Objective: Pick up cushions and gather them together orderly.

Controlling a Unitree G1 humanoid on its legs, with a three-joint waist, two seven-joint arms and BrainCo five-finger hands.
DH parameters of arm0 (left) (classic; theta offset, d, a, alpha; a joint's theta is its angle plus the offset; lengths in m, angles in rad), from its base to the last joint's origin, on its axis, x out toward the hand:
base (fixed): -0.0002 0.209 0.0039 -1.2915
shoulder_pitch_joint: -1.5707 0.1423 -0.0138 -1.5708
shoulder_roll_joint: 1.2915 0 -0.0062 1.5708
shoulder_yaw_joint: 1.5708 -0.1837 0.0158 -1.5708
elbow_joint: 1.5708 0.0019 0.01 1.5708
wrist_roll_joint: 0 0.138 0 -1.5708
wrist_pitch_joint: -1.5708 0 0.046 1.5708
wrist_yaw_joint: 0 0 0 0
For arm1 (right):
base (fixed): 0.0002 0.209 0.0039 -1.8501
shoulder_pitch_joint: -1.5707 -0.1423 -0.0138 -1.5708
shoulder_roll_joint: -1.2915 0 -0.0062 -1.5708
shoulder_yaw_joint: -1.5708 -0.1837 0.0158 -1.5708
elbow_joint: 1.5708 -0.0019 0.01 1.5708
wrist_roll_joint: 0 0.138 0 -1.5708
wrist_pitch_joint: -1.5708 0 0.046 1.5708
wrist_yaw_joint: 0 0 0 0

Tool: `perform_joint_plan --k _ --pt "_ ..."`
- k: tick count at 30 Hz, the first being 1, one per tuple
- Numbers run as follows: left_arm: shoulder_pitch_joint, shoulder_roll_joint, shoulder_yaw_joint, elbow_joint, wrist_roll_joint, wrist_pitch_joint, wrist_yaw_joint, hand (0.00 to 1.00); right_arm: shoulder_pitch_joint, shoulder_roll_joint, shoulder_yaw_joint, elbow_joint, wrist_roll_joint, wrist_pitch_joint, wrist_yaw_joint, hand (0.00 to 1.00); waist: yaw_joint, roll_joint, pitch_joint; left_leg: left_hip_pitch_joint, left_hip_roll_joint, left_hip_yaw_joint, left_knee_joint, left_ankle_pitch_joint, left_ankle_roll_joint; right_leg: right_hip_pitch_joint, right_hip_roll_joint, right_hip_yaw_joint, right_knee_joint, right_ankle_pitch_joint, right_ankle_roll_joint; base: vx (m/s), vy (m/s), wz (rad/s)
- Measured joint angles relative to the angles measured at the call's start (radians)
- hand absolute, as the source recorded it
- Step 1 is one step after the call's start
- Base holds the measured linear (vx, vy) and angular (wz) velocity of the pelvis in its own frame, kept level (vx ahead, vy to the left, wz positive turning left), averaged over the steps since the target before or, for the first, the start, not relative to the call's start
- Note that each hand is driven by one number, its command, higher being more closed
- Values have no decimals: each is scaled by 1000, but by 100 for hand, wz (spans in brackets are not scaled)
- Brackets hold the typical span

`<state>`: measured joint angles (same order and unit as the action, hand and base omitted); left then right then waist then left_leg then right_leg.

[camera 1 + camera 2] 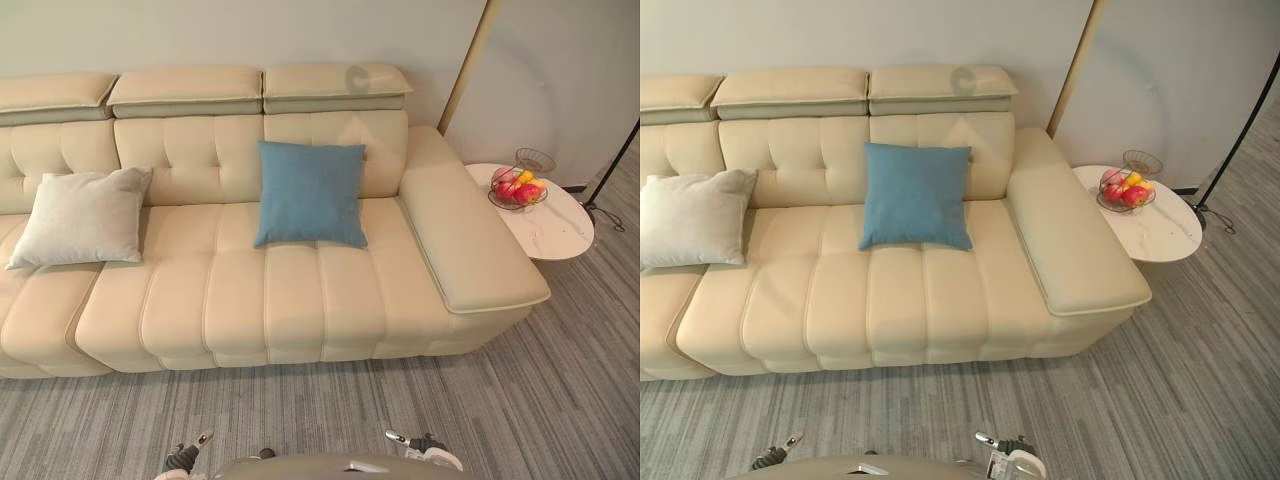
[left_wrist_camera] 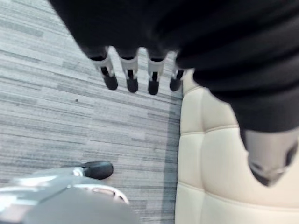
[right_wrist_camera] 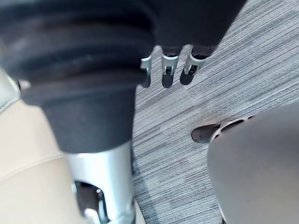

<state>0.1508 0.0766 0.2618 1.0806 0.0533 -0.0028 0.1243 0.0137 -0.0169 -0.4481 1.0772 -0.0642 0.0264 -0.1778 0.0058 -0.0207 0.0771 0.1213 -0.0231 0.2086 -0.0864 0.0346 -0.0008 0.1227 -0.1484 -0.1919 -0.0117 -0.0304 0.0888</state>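
So the big thing here is a cream leather sofa [image 1: 300, 300] with a tufted back and padded headrests, pushed up against a plain pale wall [image 1: 250, 35]. Both cushions are sitting on its seat, well apart from each other. The blue cushion [image 1: 311, 193] leans upright on the sofa's backrest, over toward the wide armrest [image 1: 460, 235]. The light grey cushion [image 1: 82, 218] is propped on the backrest too, far down the other end of the sofa. Just past the armrest there's a little round white side table [image 1: 560, 230] with a wire fruit bowl [image 1: 518, 190] full of red and yellow fruit. A brass lamp pole [image 1: 468, 62] slants up the wall behind the sofa's armrest corner. The floor in front of the sofa is grey striped carpet [image 1: 560, 400]. The left hand [image 2: 132, 77] hangs over that carpet right by the sofa's front edge, fingers straight and nothing in it. The right hand [image 3: 168, 70] is the same deal, fingers straight and empty, low in front of the sofa.
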Motion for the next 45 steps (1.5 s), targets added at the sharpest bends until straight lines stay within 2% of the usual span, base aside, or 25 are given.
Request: perform_joint_plan --k 9,22,25,26,28,29,30,32,33,35,36,37,39,41,42,43,45 --pt "-15 20 -87 3 0 0 -13 0 2 -3 5 4 22 16 5 0 -2 -2 2 -12 4 -16 0 -2 -3 16 -2 -42 -28 13 14 4 -10 9" --pt "-27 39 -154 12 10 0 -27 0 1 -4 25 0 22 18 4 0 -13 -3 18 28 39 74 6 -18 -27 24 25 31 -45 26 7 1 -28 -19" --pt "-31 43 -154 12 11 0 -27 0 -1 -12 52 -2 21 16 3 0 -10 -12 24 3 38 66 46 -25 -35 -24 33 104 -42 38 -3 -32 -25 -58" --pt "-38 49 -154 11 10 0 -28 0 -3 -13 53 -1 22 17 3 0 -6 -19 29 -33 29 -16 99 -26 -35 -50 28 137 -37 44 -2 -7 -54 -71" --pt "-42 39 -153 11 9 0 -26 0 -8 -28 64 -2 22 17 4 0 -5 -5 39 -52 33 -99 130 -66 -46 -86 35 189 -32 60 2 -6 -40 -93" --pt "-43 37 -153 13 9 0 -27 0 -13 -37 82 -3 20 17 4 0 -8 11 49 -50 40 -89 147 -113 -36 -108 48 243 -31 77 6 -26 34 -105" --pt "-45 36 -152 13 9 0 -27 0 -14 -39 84 -4 20 17 4 0 -8 12 50 -50 39 -64 156 -121 -37 -118 48 268 -29 85 8 -44 51 -130" --pt "-47 35 -144 13 9 0 -28 0 -19 -41 105 -11 20 18 4 0 -10 2 53 -48 39 35 182 -163 -41 -166 59 374 -27 108 12 -84 48 -151" --pt "-49 41 -144 13 9 0 -27 0 -29 -39 133 -17 20 18 4 0 -14 -8 58 -48 40 98 193 -179 -40 -194 63 419 -28 117 -6 -118 60 -181" --pt "-54 40 -142 15 9 0 -26 0 -41 -36 160 -37 20 17 4 0 -17 0 67 -45 67 211 191 -181 -29 -236 54 313 -14 106 -101 -103 32 -163" --pt "-59 38 -141 21 9 0 -26 0 -55 -34 165 -38 20 16 5 0 -17 18 80 -42 88 264 194 -183 -31 -261 47 210 19 98 -119 -36 -14 -142" --pt "-59 40 -142 33 9 1 -26 0 -65 -34 171 -39 20 17 5 0 -20 21 81 -26 107 310 200 -183 -31 -286 39 75 78 95 -122 15 -29 -137" --pt "-66 50 -144 31 9 1 -25 0 -54 -31 173 -39 19 17 5 0 -25 7 77 -8 113 345 222 -183 -34 -269 11 -181 145 80 -139 80 -84 -107" --pt "-83 29 -145 30 9 0 -25 0 -56 -55 171 -40 19 13 6 0 -44 35 77 12 136 367 213 -185 -45 -252 -18 -352 167 32 -160 87 -118 -82" --pt "-94 10 -146 28 9 -1 -25 0 -59 -70 171 -39 18 13 5 0 -26 61 87 43 147 421 186 -193 -79 -247 -48 -487 219 -1 -157 79 -64 -94" --pt "-96 10 -147 30 9 0 -25 0 -59 -69 170 -39 19 12 5 0 -21 63 87 46 148 432 186 -192 -84 -251 -45 -490 219 3 -149 100 -120 -115" --pt "-97 8 -148 31 9 0 -26 0 -60 -71 170 -40 18 12 5 0 -17 73 88 55 168 430 185 -190 -91 -265 1 -418 197 11 -134 87 -158 -87"
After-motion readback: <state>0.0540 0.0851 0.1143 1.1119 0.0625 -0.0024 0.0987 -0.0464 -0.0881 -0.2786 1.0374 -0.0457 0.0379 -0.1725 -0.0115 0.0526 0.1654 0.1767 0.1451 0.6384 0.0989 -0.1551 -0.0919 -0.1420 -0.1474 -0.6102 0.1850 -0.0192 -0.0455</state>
